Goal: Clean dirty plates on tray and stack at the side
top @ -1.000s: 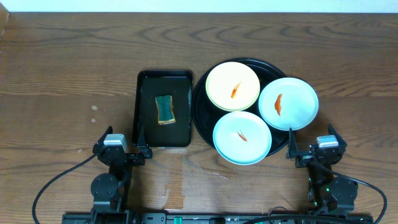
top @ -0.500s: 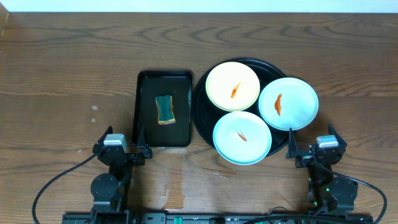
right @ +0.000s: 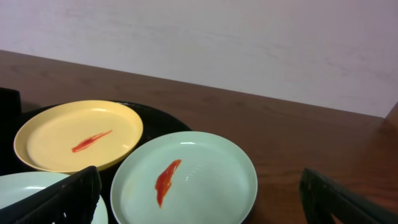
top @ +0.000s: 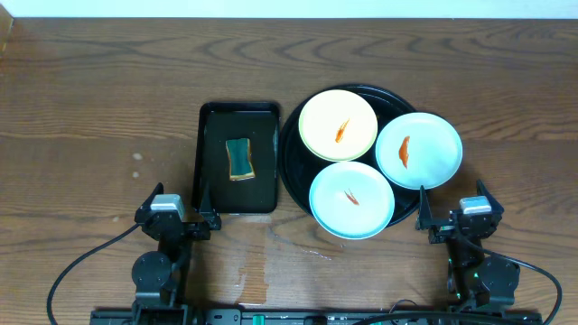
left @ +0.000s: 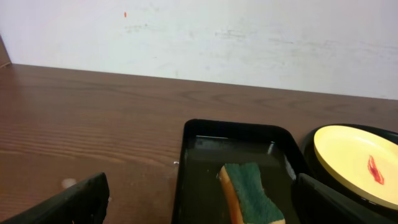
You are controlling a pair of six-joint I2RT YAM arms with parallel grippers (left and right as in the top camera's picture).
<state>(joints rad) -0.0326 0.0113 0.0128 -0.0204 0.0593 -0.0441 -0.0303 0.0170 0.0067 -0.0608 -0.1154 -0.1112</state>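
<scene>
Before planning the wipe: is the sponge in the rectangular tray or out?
In: the sponge lies inside the rectangular tray, within its raised rim.

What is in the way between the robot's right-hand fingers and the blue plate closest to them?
Nothing visible. The right fingers stand open at the near side of the table, and the mint-blue plate lies straight ahead of them, overhanging the right rim of the round black tray. No object sits between them.

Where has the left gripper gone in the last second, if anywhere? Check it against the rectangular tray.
No. The left gripper sits unmoved by the rectangular tray's near left corner, as before.
</scene>
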